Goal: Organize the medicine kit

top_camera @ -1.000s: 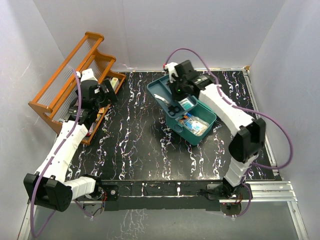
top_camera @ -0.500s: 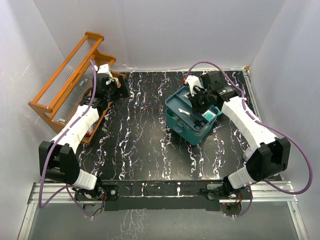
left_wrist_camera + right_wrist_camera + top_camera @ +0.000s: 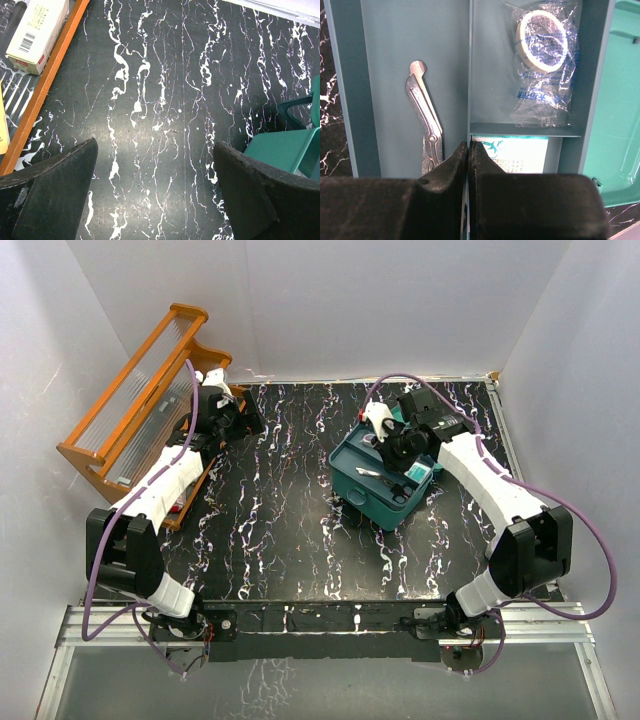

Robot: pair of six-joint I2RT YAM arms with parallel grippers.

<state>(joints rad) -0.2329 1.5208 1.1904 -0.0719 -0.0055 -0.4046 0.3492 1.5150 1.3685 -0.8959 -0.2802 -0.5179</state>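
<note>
The teal-green medicine kit point(image 3: 372, 495) stands open at the table's right middle, its paler lid point(image 3: 620, 100) lying to the right. A darker teal inner tray point(image 3: 390, 75) sits in it. The tray holds metal scissors point(image 3: 425, 125), a tape roll in a clear bag point(image 3: 542, 35) and a white and teal packet point(image 3: 517, 152). My right gripper point(image 3: 469, 145) is shut on the tray's middle divider and shows above the kit in the top view point(image 3: 392, 453). My left gripper point(image 3: 155, 145) is open and empty over bare table beside the rack, as the top view shows point(image 3: 245, 423).
An orange wooden tiered rack point(image 3: 130, 390) stands at the back left, with a white box point(image 3: 40, 30) on its lowest shelf. Its orange edge point(image 3: 45, 85) lies left of my left gripper. The kit's corner point(image 3: 285, 150) lies to its right. White walls enclose the table.
</note>
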